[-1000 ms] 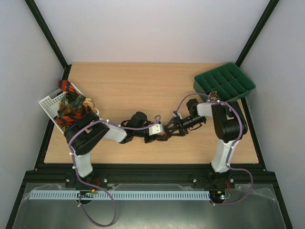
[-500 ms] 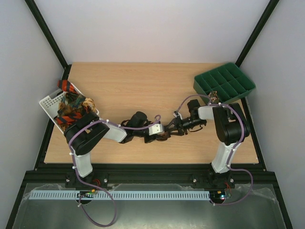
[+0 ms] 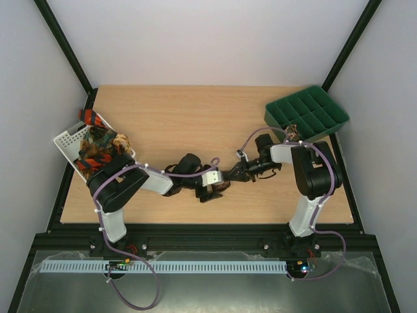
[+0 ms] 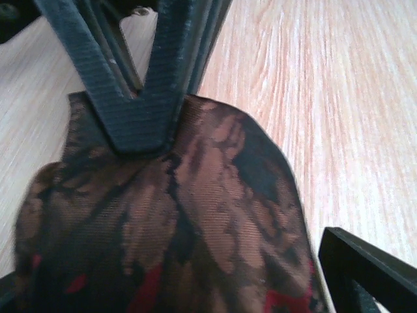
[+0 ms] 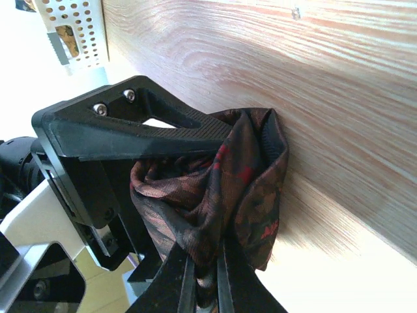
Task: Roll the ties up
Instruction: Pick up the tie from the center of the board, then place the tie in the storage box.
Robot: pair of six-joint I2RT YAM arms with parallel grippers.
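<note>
A dark brown tie (image 3: 221, 185) with reddish specks lies bunched in a loose roll on the table between the two grippers. My right gripper (image 5: 205, 287) is shut on a fold of this tie (image 5: 228, 189), pinching it from the right. In the left wrist view the tie (image 4: 195, 215) fills the space between my left gripper's (image 4: 169, 277) open jaws, and the right gripper's black fingers (image 4: 146, 91) press on its far edge. From above, the left gripper (image 3: 212, 182) and right gripper (image 3: 232, 175) meet at the roll. More ties (image 3: 99, 149) are piled in the basket.
A white slotted basket (image 3: 68, 138) stands at the table's left edge, close to the left arm's elbow. A green compartment tray (image 3: 306, 112) sits at the back right, just behind the right arm. Bare wooden tabletop (image 3: 189, 117) stretches behind both grippers.
My left gripper has opened and let go of the roll. My right gripper has shut on the tie and moved slightly right.
</note>
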